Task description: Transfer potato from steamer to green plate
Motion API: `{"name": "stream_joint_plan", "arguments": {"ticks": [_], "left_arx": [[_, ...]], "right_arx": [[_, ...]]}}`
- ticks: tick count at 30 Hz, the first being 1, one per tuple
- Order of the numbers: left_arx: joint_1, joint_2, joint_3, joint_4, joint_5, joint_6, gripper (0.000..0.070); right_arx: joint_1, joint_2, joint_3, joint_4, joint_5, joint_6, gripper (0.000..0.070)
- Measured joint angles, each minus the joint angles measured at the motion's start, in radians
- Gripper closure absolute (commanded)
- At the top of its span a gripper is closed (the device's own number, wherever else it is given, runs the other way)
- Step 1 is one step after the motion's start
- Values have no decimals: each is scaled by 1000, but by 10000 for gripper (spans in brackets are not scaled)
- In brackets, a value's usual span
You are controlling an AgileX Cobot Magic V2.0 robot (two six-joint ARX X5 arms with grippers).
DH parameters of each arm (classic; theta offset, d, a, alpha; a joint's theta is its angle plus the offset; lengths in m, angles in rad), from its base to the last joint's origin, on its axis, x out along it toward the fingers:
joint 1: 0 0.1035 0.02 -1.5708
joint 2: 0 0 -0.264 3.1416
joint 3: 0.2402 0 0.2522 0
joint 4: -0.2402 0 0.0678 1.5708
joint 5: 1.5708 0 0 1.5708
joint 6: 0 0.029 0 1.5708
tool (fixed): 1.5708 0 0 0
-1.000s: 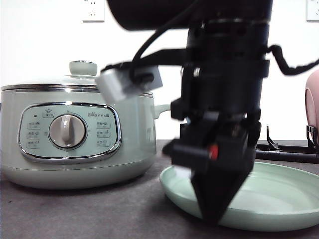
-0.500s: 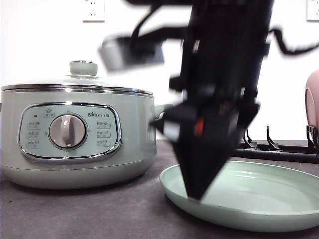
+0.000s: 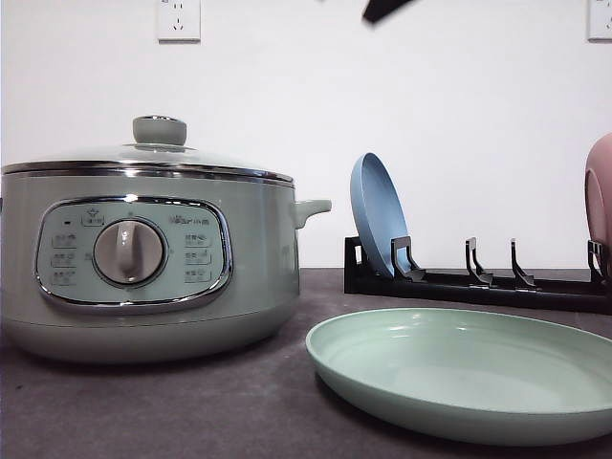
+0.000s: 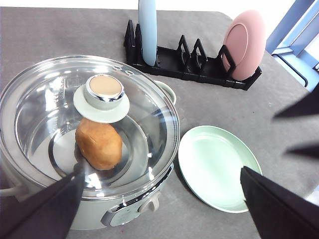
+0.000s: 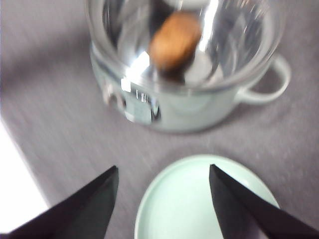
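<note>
The pale green steamer (image 3: 143, 268) stands at the left with its glass lid (image 4: 89, 119) on. Through the lid I see the orange-brown potato (image 4: 98, 144) lying inside, and it shows again as the potato (image 5: 174, 42) in the blurred right wrist view. To the steamer's right the green plate (image 3: 469, 368) lies bare on the table. My left gripper (image 4: 161, 171) hangs open high above the steamer and plate. My right gripper (image 5: 163, 168) is open too, above the gap between steamer (image 5: 189, 94) and plate (image 5: 207, 199), holding nothing.
A black dish rack (image 3: 478, 282) stands behind the plate, with a blue plate (image 3: 378, 229) upright in it and a pink plate (image 4: 244, 45) at its right end. The table is dark grey. A dark tip (image 3: 382, 8) juts in at the top of the front view.
A black gripper that hung low over the green plate's near-left edge has risen out of the front view, leaving a dark tip at the top. Steamer and plate have not moved.
</note>
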Motion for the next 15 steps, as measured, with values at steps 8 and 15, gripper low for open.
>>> {"name": "stream_joint_plan", "arguments": {"ticks": [8, 15], "left_arx": [[0, 0, 0, 0, 0, -6, 63], [0, 0, 0, 0, 0, -12, 63]], "right_arx": [[-165, -10, 73, -1, -381, 0, 337], [-200, -10, 73, -16, -430, 0, 337]]}}
